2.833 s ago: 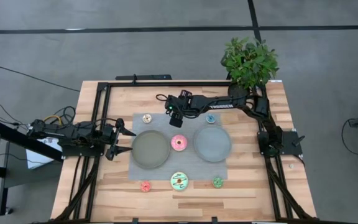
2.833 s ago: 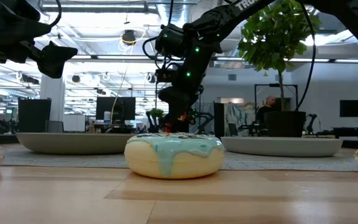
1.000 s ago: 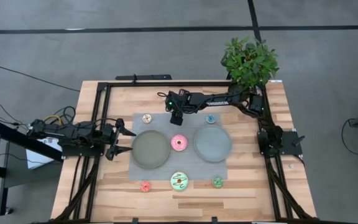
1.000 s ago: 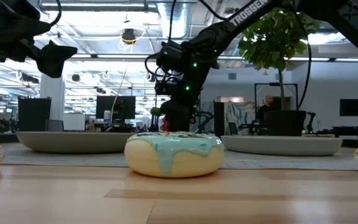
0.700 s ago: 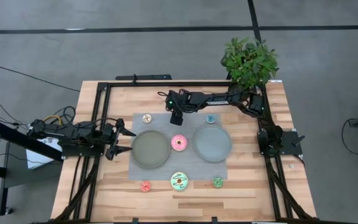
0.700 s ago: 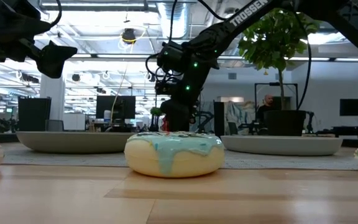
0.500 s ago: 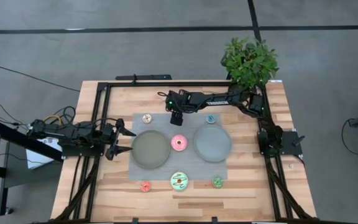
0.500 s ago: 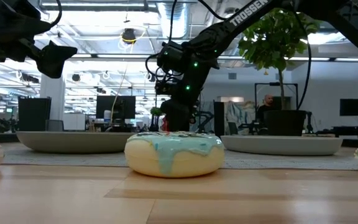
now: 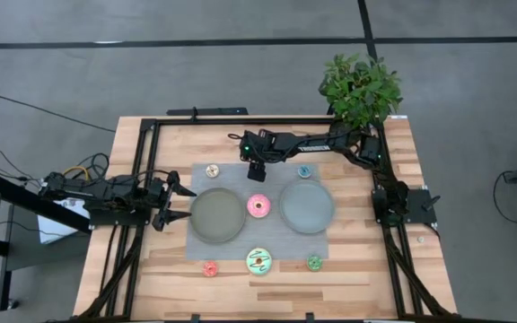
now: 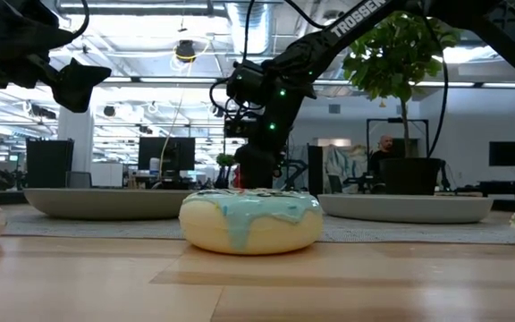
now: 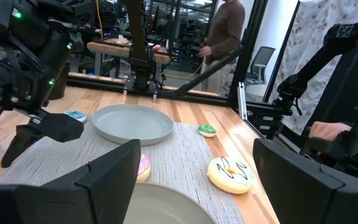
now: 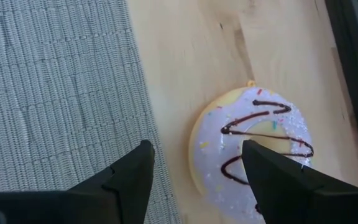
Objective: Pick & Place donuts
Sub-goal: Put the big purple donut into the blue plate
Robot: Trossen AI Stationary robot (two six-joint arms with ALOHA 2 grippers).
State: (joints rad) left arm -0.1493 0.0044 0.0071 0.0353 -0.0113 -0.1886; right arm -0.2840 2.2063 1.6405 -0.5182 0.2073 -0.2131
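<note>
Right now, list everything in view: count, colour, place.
large donuts: 3; pink donut between the plates; mint-green donut at mat's edge away from plant; white-lilac donut on bare wood
small donuts: 4; tan donut, blue donut at mat's plant-side edge; red donut, green donut flanking the mint-green
plates: 2, grey, left plate, right plate, on mat
mat: 1, grey, table centre
plant: 1, green, table corner
people: 3; brown top, dark top, room behind; one just a hand, beside table
left tool: open, beside left plate
right tool: open, over white-lilac donut

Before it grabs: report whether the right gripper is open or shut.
Open. The right gripper shows a clear gap, hanging over the lilac donut.
</note>
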